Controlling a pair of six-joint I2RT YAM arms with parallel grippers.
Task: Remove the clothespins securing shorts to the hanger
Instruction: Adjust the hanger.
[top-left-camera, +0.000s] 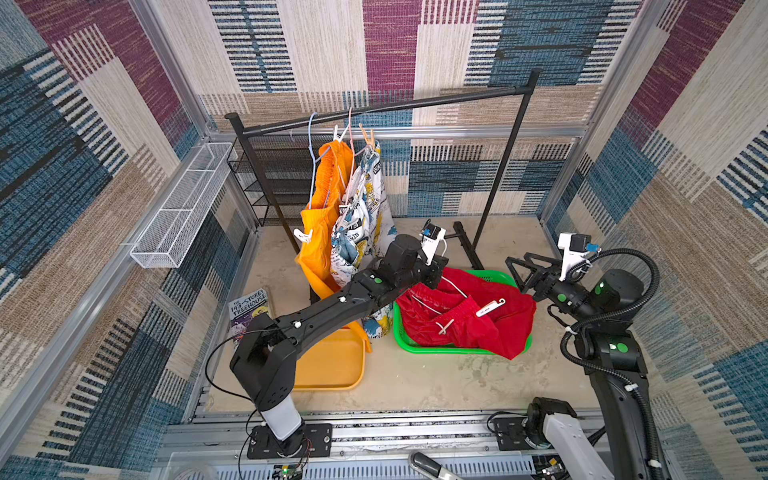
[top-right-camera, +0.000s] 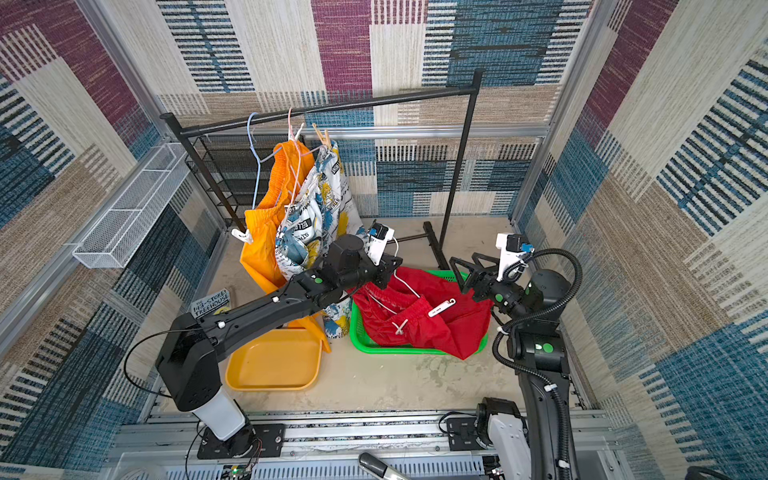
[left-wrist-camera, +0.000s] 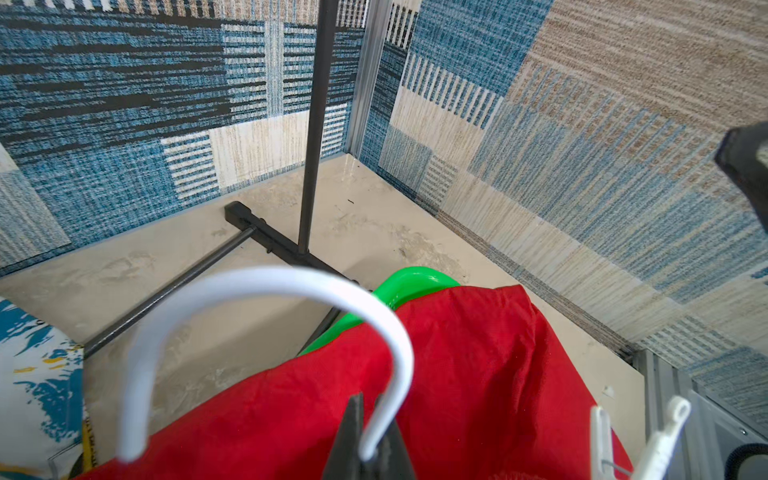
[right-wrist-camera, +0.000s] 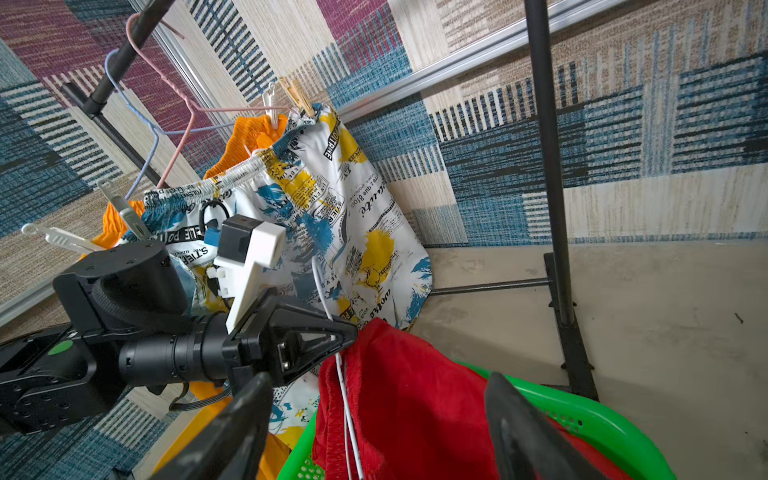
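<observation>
The red shorts lie heaped in a green basket, with a white hanger still in them. My left gripper is shut on that hanger's hook. White clothespins clip the red cloth to the hanger. My right gripper hangs open over the basket's far right corner, with nothing between its fingers. Orange shorts and printed white shorts hang from the rail, pegged by a white clothespin, tan clothespins and another white clothespin.
A black clothes rack spans the back, its foot just behind the basket. A black mesh shelf stands at the left rear. An orange tray and a book lie on the floor left. A white wire basket hangs on the left wall.
</observation>
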